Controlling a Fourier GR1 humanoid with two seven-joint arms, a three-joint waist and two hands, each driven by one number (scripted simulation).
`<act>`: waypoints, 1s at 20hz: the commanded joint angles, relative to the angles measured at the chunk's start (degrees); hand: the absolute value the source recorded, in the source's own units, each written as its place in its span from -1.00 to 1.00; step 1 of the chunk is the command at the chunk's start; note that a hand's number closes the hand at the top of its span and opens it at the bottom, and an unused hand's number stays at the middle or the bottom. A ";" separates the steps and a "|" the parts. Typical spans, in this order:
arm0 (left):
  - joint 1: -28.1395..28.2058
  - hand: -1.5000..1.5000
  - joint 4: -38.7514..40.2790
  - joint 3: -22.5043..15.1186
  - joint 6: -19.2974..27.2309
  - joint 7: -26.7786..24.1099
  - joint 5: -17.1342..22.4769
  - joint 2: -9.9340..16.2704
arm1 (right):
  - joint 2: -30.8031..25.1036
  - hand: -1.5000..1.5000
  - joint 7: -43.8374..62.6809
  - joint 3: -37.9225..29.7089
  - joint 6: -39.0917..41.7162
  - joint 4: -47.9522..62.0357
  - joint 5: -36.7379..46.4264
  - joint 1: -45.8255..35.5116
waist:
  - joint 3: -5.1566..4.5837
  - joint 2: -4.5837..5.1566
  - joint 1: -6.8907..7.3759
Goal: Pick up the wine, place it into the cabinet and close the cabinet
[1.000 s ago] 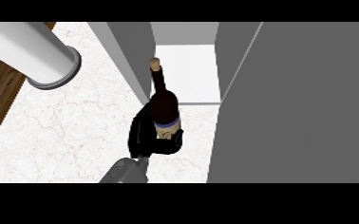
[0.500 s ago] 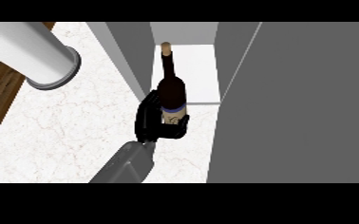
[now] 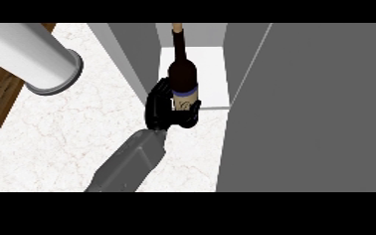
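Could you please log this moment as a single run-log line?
phase: placing | left hand: fingers curled round wine bottle | bottle: upright at cabinet opening | cabinet door: open | right hand: not in view

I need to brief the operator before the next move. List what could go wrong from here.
1. The wine bottle is at the mouth of the cabinet, close to its left wall; its neck or the hand curled round its base might clip that wall.
2. The open cabinet door stands along the right; a sideways swing could strike it.
3. Released while tilted, the bottle may topple.
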 commanded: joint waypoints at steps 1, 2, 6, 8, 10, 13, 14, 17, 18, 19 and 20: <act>-3.63 1.00 5.59 3.30 -2.47 0.82 1.13 -0.01 | 1.95 -1.00 -1.70 4.74 -0.89 -0.08 4.80 0.45 | 0.01 -0.02 0.28; -4.21 1.00 0.48 1.98 3.36 1.32 2.72 -0.01 | -0.08 -1.00 -3.44 -0.78 1.80 -0.32 -1.58 2.77 | 0.04 -0.10 0.21; -9.77 1.00 7.59 4.11 0.19 0.97 2.65 -0.01 | -0.90 -1.00 -4.75 -1.30 3.27 0.81 -1.76 4.28 | 0.04 0.00 0.01; -11.90 1.00 11.98 4.88 -2.21 -0.85 3.52 -0.01 | 0.31 -1.00 -3.88 1.06 1.48 2.38 0.82 1.61 | 0.01 0.14 -0.27; -14.58 1.00 14.18 7.34 -2.54 0.75 2.33 -0.01 | 0.58 -1.00 -5.34 -0.48 1.24 3.74 -0.03 0.95 | 0.02 0.13 -0.05; -17.06 1.00 17.66 6.92 -3.26 0.20 4.93 -0.01 | 0.61 -1.00 -4.66 0.77 1.14 2.56 0.74 1.01 | 0.00 0.40 -1.04; -17.43 1.00 16.31 5.22 -1.05 1.80 4.98 -0.01 | 1.78 -1.00 -3.86 3.62 -0.26 3.44 3.68 -0.62 | -0.01 0.30 -0.82; -22.27 1.00 22.49 7.89 -3.08 3.36 4.09 -0.01 | -0.08 -1.00 -5.37 -0.71 2.44 2.47 -1.88 2.71 | 0.02 0.54 -1.36; -21.99 1.00 19.37 6.10 0.85 3.90 4.98 -0.01 | 0.46 -1.00 0.96 2.45 -1.04 -1.40 0.85 -0.88 | -0.03 0.31 -1.26; -22.26 1.00 21.03 5.95 -0.85 4.43 5.69 -0.01 | 0.69 -1.00 -3.02 2.47 0.82 -0.38 0.94 1.79 | -0.01 0.53 -1.89; -24.16 1.00 22.62 7.16 0.14 4.71 5.64 -0.01 | 0.71 -1.00 -3.18 2.23 0.88 0.19 0.49 1.49 | 0.00 0.56 -1.78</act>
